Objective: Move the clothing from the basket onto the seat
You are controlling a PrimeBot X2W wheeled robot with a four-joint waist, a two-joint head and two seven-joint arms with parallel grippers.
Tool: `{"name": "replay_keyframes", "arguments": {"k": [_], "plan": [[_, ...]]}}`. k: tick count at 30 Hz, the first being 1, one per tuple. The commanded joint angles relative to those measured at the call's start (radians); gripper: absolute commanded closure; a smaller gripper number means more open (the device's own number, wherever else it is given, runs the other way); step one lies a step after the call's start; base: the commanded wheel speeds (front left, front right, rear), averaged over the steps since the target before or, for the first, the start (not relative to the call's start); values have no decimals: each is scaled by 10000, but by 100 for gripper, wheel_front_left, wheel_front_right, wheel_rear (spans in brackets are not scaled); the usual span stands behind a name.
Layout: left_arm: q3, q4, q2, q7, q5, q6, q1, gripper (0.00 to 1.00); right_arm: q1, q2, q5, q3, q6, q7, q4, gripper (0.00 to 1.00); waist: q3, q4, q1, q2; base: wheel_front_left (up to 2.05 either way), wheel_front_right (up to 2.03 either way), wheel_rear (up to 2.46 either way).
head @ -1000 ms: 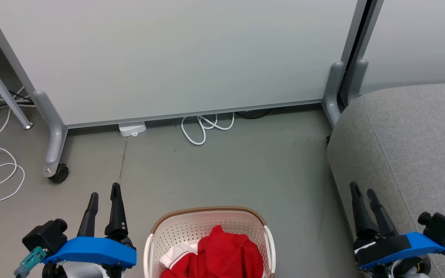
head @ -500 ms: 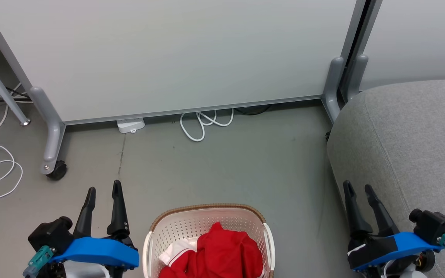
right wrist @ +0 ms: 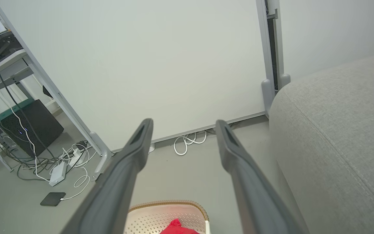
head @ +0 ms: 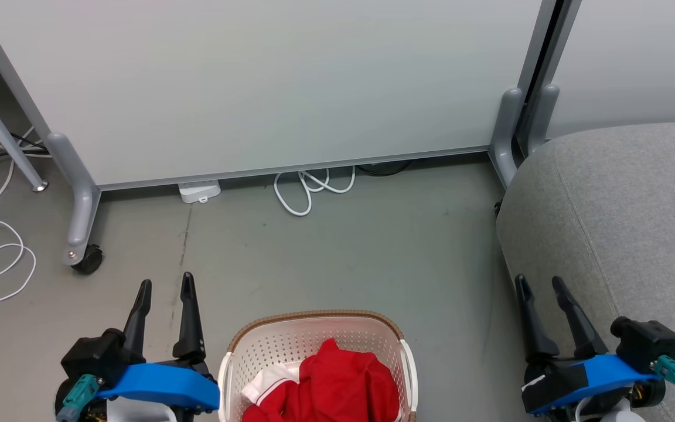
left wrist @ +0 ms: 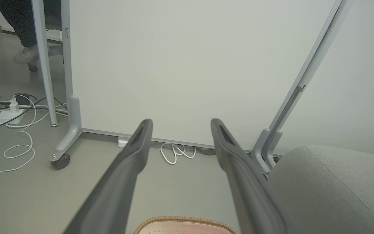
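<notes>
Grey seat [head: 636, 211] along the right edge of the floor [head: 343, 252], basket [head: 290, 346] at the near edge with the clothing [head: 337, 387] heaped inside, left gripper [head: 166, 280] and right gripper [head: 538, 280] flanking it wide open and empty, so best to drop straight down and pinch deep mid-heap.

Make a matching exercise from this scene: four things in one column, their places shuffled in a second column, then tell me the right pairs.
Column one
1. bright red fabric clothing
2. cream-white perforated plastic basket with brown woven rim
3. large grey upholstered seat
4. looped white cable

Column two
A. at the head view's right edge
B. piled inside the basket
C. on the floor under the pale panel's lower edge
D. on the floor at the head view's bottom middle

Pairs: 1-B, 2-D, 3-A, 4-C
</notes>
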Motion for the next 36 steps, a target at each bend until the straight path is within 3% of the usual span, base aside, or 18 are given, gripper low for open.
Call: {"name": "replay_keyframes", "arguments": {"k": [1,36], "plan": [[21,-8,-8,-91,193,-54,-65,0,-112,-64,-257,33,19,-92,-95,0,-10,4,0,-1,0,0,0],[213,655,-255,-794,2138,-615,-101,0,54,-72,-2910,-204,17,-799,151,0,-69,104,0,-1,0,0,0]]}}
